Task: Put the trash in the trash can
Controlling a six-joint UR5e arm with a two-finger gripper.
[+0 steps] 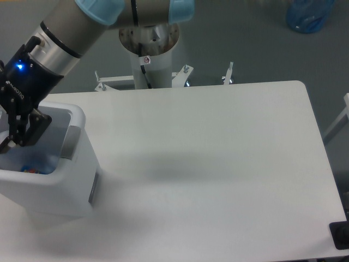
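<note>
I've got the end effector (19,131) parked right over the mouth of the trash can (65,185) so anything drops inside, can't tell if it's apart or together, and only something colorful (28,170) shows at the bottom.

Setting: robotics lab or test cell. Evidence: industrial arm (71,33) with light-blue joint caps, mounted on a white pedestal (150,60) at 12 o'clock behind a plain white counter (218,164); metal brackets (229,73) along the far counter edge; bare grey floor (245,43); blue water jug (308,13) at 1 o'clock.
</note>
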